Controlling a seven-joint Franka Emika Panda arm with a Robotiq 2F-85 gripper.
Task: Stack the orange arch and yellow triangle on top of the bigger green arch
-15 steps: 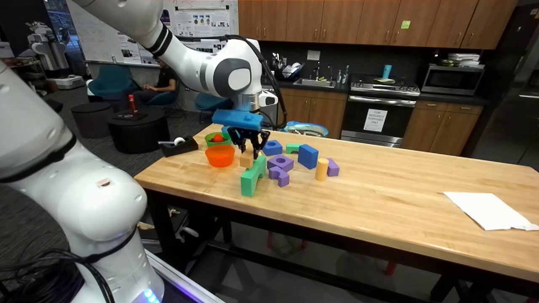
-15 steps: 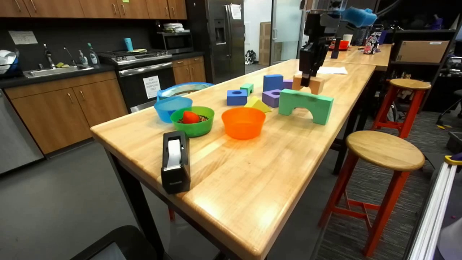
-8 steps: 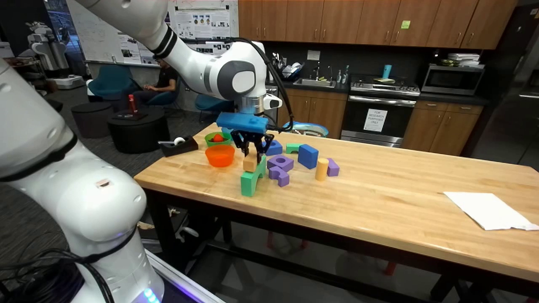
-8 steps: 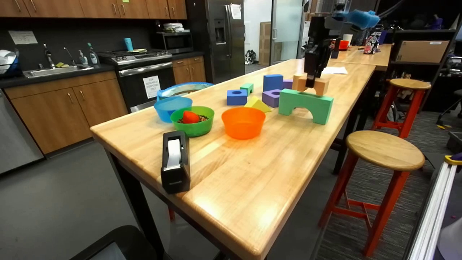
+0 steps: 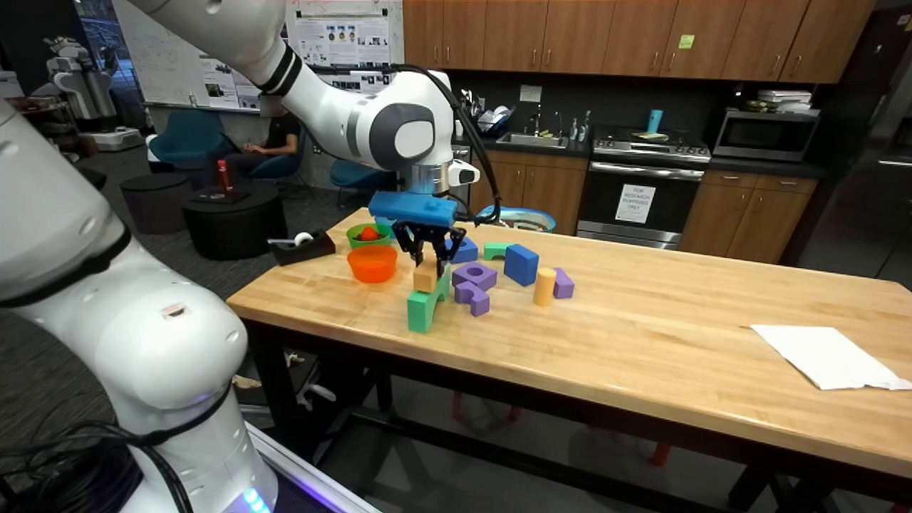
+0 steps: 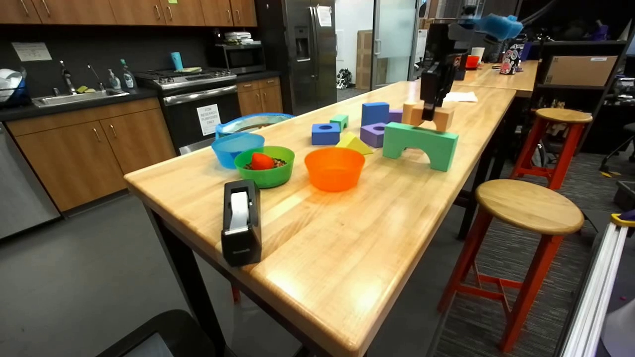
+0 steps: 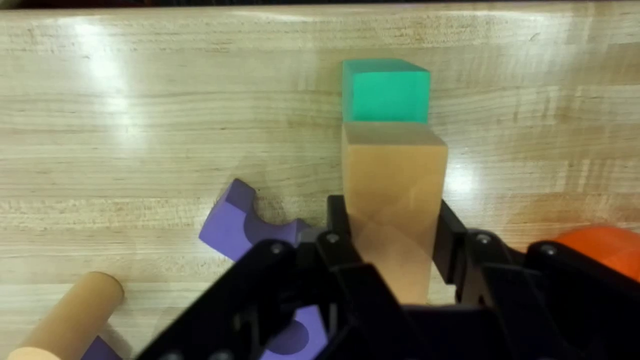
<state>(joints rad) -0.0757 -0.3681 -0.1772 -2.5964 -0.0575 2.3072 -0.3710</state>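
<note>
The orange arch [image 5: 425, 276] is between the fingers of my gripper [image 7: 392, 225], which touch it on both sides in the wrist view. The arch is upright and lined up along the top of the bigger green arch [image 6: 419, 138]. It appears to rest on it or hang just above; contact is hard to tell. One end of the green arch sticks out past the orange arch in the wrist view [image 7: 390, 95]. The yellow triangle [image 6: 353, 143] lies on the table between the orange bowl and the purple blocks; it is hidden in the wrist view.
An orange bowl [image 6: 335, 168], a green bowl [image 6: 265, 168], a blue bowl [image 6: 237, 148] and a tape dispenser [image 6: 241, 223] stand nearby. Purple blocks [image 5: 474, 298], a blue block [image 5: 521, 265], a small green arch [image 6: 340, 120] and an orange cylinder [image 5: 544, 286] are close by.
Over the last second my gripper has lowered the orange arch and shifted it slightly along the bigger green arch's top. In the last half second it has barely moved. The yellow triangle has not moved.
</note>
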